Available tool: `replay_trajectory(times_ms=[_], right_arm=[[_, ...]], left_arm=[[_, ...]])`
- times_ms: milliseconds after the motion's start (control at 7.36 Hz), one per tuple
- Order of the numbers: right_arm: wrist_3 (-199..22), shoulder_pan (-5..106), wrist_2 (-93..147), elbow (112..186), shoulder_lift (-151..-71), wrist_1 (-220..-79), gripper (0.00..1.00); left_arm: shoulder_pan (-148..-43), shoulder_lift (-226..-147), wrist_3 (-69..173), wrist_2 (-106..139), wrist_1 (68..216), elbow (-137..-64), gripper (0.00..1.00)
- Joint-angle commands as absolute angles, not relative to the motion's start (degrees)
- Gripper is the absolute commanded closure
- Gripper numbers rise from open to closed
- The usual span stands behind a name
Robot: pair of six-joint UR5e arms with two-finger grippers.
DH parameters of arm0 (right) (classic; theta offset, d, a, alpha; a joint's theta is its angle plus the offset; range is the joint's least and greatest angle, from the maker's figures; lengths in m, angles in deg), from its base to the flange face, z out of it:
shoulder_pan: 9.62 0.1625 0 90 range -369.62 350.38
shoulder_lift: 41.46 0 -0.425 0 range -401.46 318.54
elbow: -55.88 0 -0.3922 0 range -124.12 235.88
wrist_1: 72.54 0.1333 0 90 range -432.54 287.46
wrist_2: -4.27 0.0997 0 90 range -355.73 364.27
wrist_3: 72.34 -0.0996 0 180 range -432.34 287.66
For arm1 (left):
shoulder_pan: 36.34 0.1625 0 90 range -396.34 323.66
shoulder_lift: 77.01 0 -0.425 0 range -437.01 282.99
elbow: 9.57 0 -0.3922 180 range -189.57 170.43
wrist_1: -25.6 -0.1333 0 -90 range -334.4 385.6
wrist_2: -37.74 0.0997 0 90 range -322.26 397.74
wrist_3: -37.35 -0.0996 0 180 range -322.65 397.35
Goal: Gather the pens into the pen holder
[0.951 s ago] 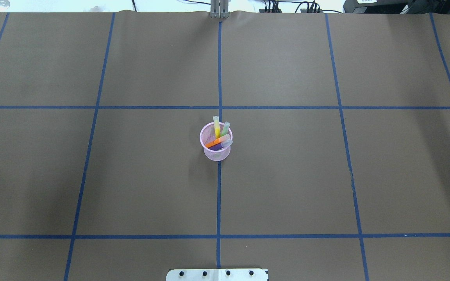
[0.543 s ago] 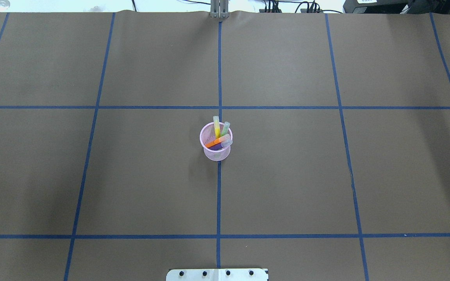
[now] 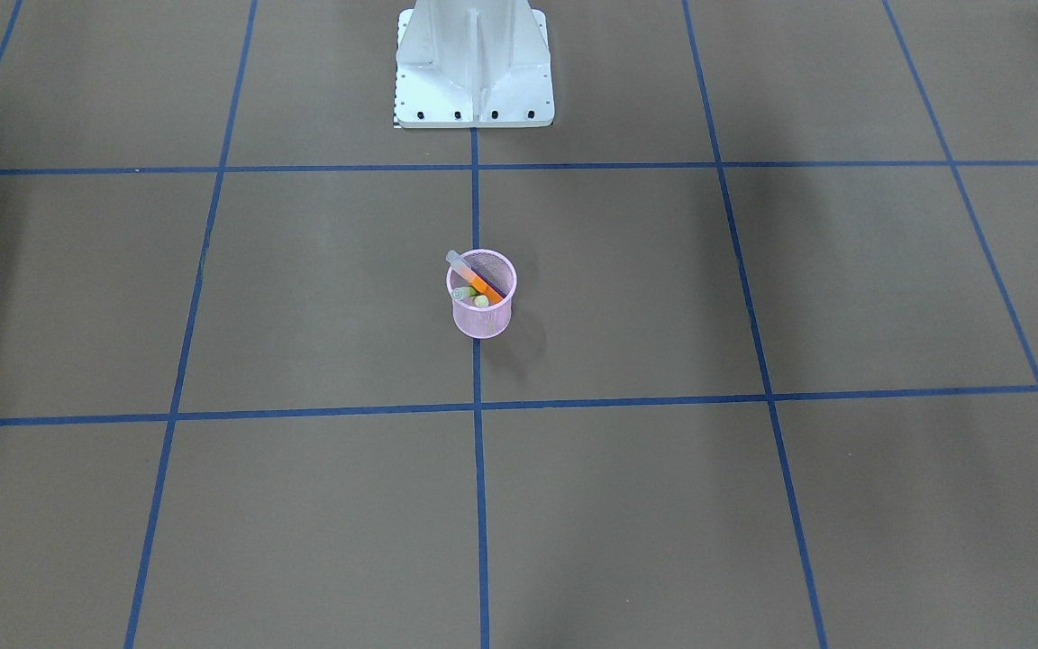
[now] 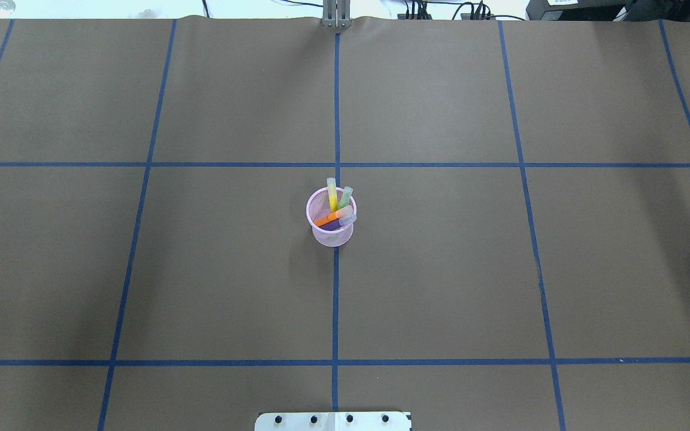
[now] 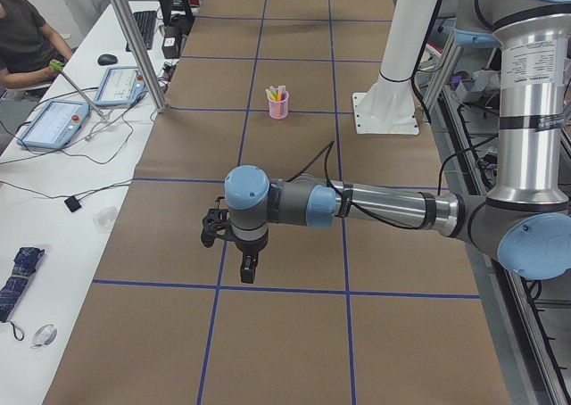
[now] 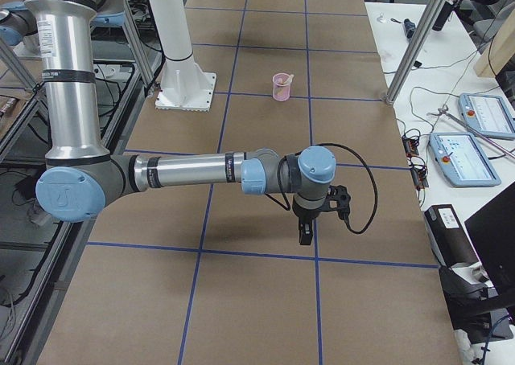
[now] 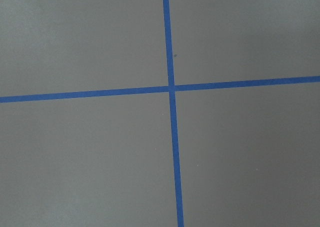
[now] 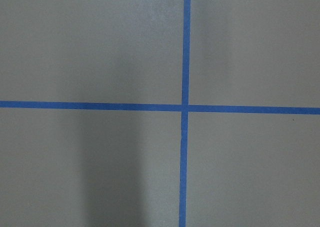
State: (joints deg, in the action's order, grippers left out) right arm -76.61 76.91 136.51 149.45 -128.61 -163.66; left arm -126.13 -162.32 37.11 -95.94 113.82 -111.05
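Observation:
The pink mesh pen holder (image 4: 333,237) stands upright at the table's middle, on the centre tape line. It also shows in the front view (image 3: 481,321). Inside it stand the yellow pen (image 4: 332,195), the green pen (image 4: 345,197), the orange pen (image 4: 326,219) and the purple pen (image 4: 335,225), cap ends up. My left gripper (image 5: 249,267) shows only in the left side view, far from the cup, pointing down above the paper. My right gripper (image 6: 304,235) shows only in the right side view, likewise far off. I cannot tell whether either is open or shut.
Brown paper with a blue tape grid (image 4: 336,164) covers the table. The robot's white base plate (image 3: 474,108) sits at the near middle edge. Both wrist views show only paper and a tape cross (image 7: 171,88). An operator (image 5: 22,39) and teach pendants (image 6: 483,112) are on side desks.

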Motion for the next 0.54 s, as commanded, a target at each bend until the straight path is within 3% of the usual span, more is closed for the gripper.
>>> replay_trajectory(times_ms=[0, 408], right_arm=[[-76.7, 75.1, 135.1, 149.7, -128.0, -164.8, 0.0], [-76.0, 74.8, 130.8, 153.3, -127.7, -171.8, 0.0]], left_arm=[[-126.2, -161.3, 37.0, -95.9, 113.8, -112.1, 0.0], [-126.1, -161.5, 37.4, -96.5, 113.3, -112.0, 0.0]])
